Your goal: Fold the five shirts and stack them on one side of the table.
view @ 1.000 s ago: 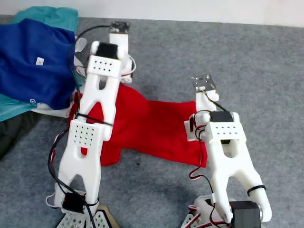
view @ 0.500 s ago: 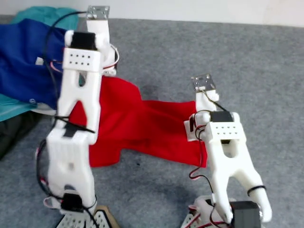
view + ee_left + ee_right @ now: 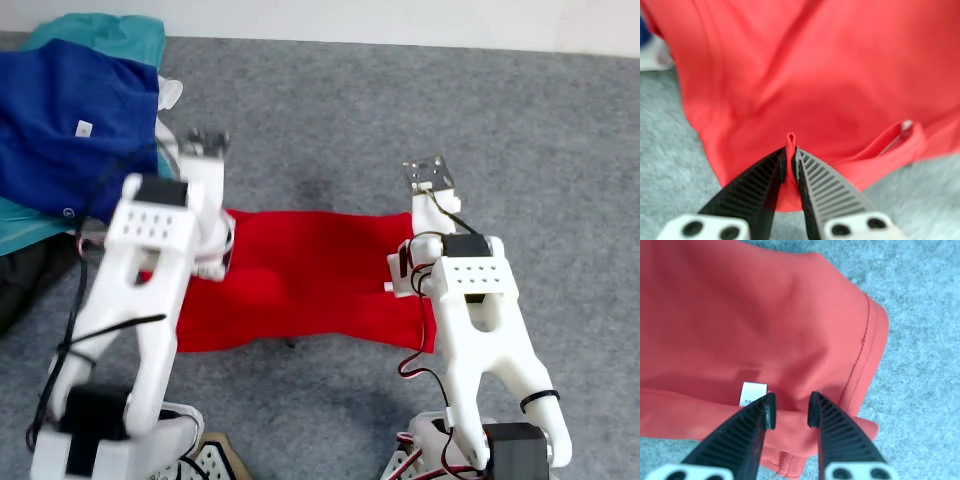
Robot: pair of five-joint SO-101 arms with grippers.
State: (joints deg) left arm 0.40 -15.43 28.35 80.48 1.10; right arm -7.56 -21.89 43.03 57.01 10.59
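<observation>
Broadly, the grey table (image 3: 450, 110) carries a red shirt (image 3: 300, 280) that lies flat, reaching from the left gripper (image 3: 790, 155) across to the right gripper (image 3: 791, 412). Beyond the left gripper, on its outer side, a blue shirt (image 3: 70, 120) lies atop a teal shirt (image 3: 100, 30). The left gripper's jaws are clamped on a raised pinch of the red shirt. The right gripper's jaws stand apart over the red shirt's folded edge, a small white label (image 3: 750, 392) just beside one tip.
</observation>
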